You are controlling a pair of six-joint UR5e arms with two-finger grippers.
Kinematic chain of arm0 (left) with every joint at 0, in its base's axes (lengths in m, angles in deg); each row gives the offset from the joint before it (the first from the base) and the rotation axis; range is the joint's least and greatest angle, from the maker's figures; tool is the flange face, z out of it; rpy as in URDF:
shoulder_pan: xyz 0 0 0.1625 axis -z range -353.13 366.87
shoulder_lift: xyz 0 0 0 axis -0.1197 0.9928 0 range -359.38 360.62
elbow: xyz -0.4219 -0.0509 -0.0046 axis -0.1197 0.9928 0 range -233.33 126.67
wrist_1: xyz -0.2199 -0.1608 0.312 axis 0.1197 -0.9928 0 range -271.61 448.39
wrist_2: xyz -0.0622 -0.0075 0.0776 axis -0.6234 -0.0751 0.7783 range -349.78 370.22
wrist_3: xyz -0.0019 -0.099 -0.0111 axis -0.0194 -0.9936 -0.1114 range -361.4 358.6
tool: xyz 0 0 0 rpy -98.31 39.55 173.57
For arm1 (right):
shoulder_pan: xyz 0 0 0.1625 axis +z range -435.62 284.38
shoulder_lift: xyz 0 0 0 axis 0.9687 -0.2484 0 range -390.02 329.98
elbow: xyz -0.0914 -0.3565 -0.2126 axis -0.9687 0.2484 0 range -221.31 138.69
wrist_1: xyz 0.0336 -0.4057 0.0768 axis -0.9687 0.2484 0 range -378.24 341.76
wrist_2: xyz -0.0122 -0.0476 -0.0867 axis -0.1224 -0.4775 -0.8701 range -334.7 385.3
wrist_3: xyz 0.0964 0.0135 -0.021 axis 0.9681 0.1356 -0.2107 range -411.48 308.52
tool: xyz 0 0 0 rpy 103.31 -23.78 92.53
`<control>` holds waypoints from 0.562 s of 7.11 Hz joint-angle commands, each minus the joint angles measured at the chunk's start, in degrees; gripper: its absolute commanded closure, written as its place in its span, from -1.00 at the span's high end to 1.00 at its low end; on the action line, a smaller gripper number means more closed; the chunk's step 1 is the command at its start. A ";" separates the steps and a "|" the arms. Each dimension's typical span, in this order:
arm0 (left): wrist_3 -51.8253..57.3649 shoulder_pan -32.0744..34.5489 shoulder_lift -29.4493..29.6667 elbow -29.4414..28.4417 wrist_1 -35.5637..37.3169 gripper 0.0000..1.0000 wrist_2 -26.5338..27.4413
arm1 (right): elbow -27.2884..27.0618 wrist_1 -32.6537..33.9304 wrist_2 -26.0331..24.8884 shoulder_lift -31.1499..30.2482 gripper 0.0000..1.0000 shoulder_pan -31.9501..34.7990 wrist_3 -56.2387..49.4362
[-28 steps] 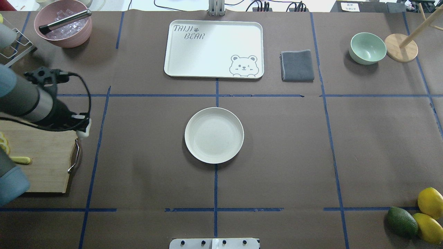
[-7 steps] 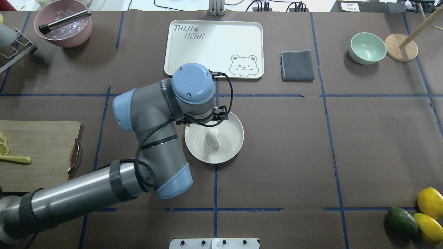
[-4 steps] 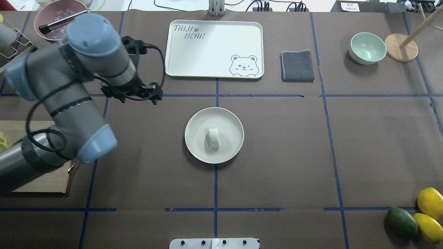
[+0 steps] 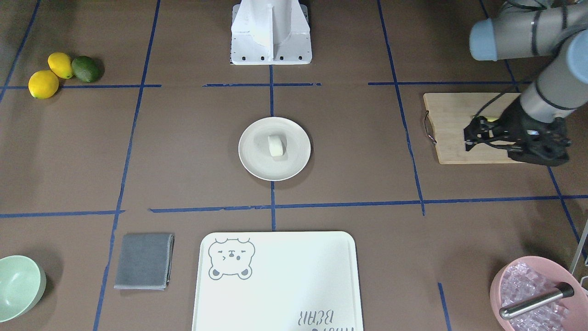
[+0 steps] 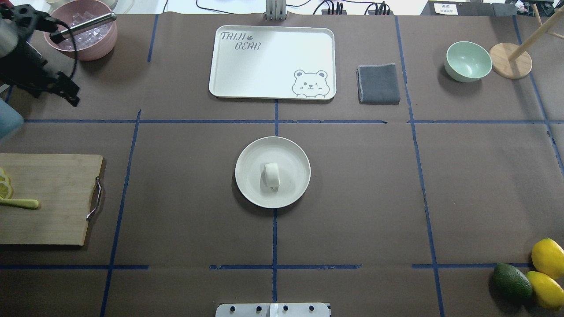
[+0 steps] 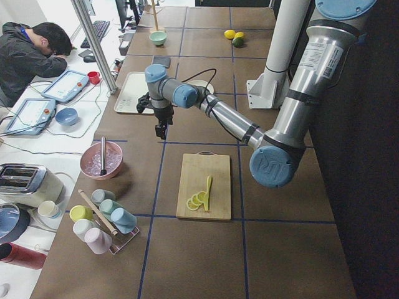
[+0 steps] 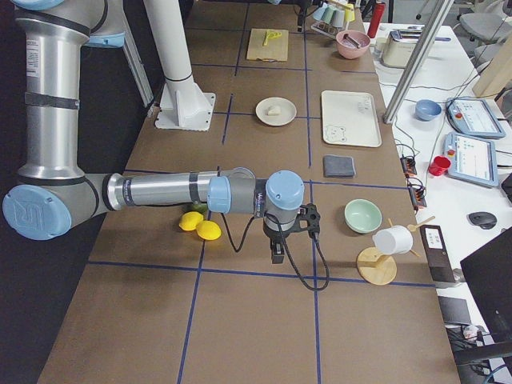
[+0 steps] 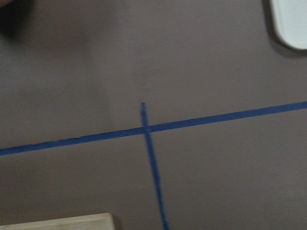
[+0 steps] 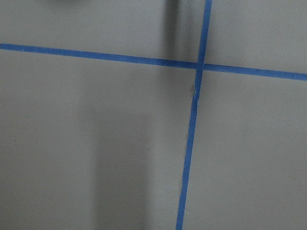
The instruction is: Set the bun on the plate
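The bun, a small cream roll, lies on its side in the middle of the round cream plate at the table's centre; the front view shows the bun on the plate too. My left gripper hangs far off at the table's far left, open and holding nothing; in the front view the left gripper hovers over the cutting board. Only the right side view shows my right gripper, pointing down near the lemons and holding nothing, and I cannot tell whether it is open or closed.
A bear-print tray, a grey cloth and a green bowl line the far side. A pink bowl of ice stands far left, next to my left gripper. A cutting board lies left; lemons near right.
The plate was bare while my left gripper held the bun over the board. The bun then came to rest on the plate, and the left arm swung back to the far left.
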 commanded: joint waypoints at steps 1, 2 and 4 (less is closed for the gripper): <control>17.00 10.89 -4.52 -4.38 3.11 1.00 -1.94 | 2.40 -0.09 1.98 0.58 1.00 1.12 -1.18; 21.50 15.63 -6.97 -6.40 3.65 1.00 -2.03 | 2.50 -0.09 1.80 0.75 1.00 1.73 -1.01; 22.16 21.28 -11.97 -10.70 2.61 1.00 -7.62 | 2.50 -0.09 1.54 2.16 1.00 2.26 -0.84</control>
